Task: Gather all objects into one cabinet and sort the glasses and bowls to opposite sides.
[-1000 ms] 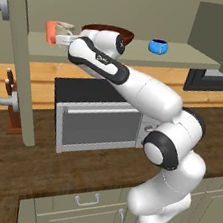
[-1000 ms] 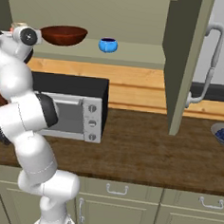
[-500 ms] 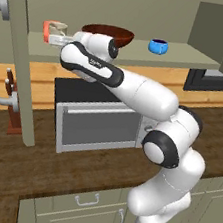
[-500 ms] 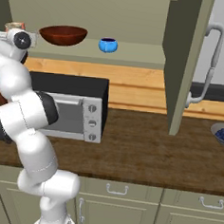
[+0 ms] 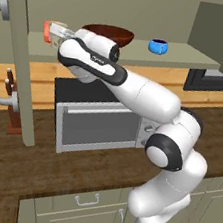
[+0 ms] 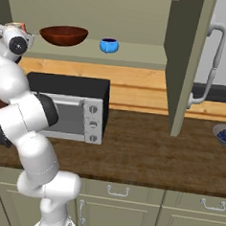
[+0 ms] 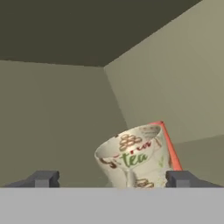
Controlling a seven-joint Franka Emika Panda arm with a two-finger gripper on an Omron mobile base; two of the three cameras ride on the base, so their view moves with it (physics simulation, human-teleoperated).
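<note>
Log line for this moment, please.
phase: release | gripper: open, fingers apart | mug: between fingers, upright, on cabinet shelf | bowl, blue cup: shelved

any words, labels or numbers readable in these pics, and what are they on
"tea" in green letters on the beige mug, seen in the hand view; the marks around the word are too blurred to read.
A small dark marking on the arm's hand in the left base view: too small to read.
The microwave panel shows knobs, no legible text.
</note>
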